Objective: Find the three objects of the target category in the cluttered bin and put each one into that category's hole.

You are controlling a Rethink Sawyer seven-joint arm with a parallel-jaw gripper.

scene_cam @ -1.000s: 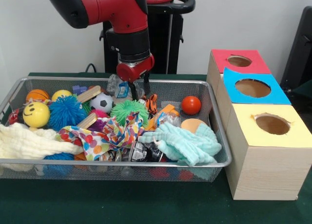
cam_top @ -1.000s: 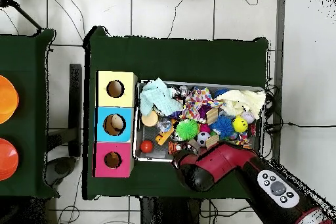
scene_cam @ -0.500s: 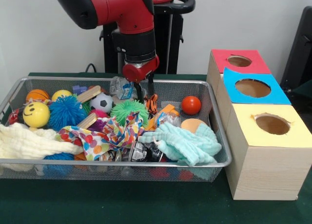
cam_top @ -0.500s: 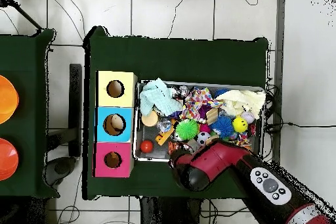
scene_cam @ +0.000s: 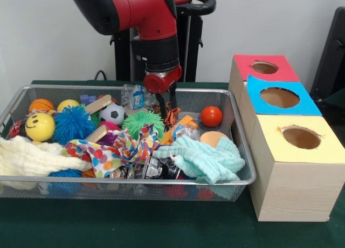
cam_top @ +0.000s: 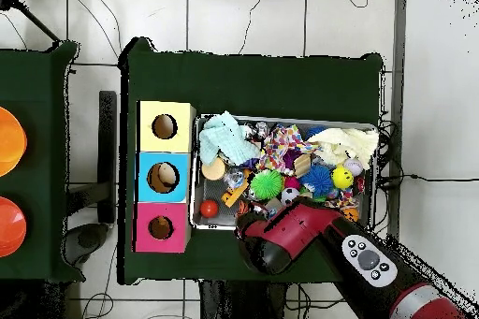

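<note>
A wire mesh bin (scene_cam: 135, 179) holds a jumble of toys. Among them are a red ball (scene_cam: 211, 116), a soccer ball (scene_cam: 112, 113), a green spiky ball (scene_cam: 142, 123) and a yellow smiley ball (scene_cam: 40, 127). My gripper (scene_cam: 168, 109) hangs low at the back of the bin, open. Its fingers stand on either side of a small orange striped toy (scene_cam: 170, 116). In the overhead view the red arm (cam_top: 285, 233) covers the gripper. Three boxes stand beside the bin, with a red top (scene_cam: 264, 68), a blue top (scene_cam: 279, 97) and a yellow top (scene_cam: 301, 137), each with a round hole.
A mint cloth (scene_cam: 206, 157), a cream cloth (scene_cam: 32, 157) and a colourful patterned cloth (scene_cam: 116, 148) lie over the front of the pile. A blue spiky ball (scene_cam: 73, 124) and a crumpled plastic bag (scene_cam: 135, 95) lie left of the gripper in the front view. The bin's back wall is close behind it.
The arm has moved to the right along the back of the bin in the front view, from above the plastic bag to the orange striped toy. The fingers keep the same gap.
</note>
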